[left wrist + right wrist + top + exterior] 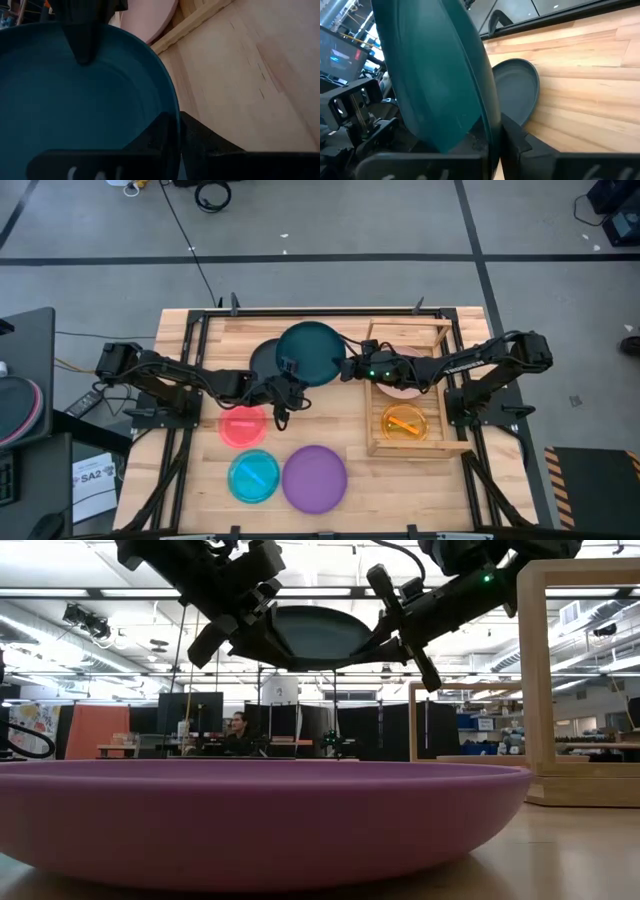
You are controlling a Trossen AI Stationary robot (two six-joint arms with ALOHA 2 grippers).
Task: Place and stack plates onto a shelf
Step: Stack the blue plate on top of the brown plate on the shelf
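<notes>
Above the table's middle, left gripper [285, 388] and right gripper [350, 368] each pinch opposite rim edges of the dark teal plate [310, 352], held aloft: likely a handover toward the shelf [372, 448]. Plate lies between them, near level. Pale pink plate [405, 389] and orange plate [405, 422] already sit shelved.

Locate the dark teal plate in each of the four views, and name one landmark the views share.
High view: dark teal plate, upper centre, between both arms.
Low view: top centre, lifted above the purple plate.
Left wrist view: fills the left.
Right wrist view: upper left, on edge.
Shared landmark: the pale pink plate on the shelf.
</notes>
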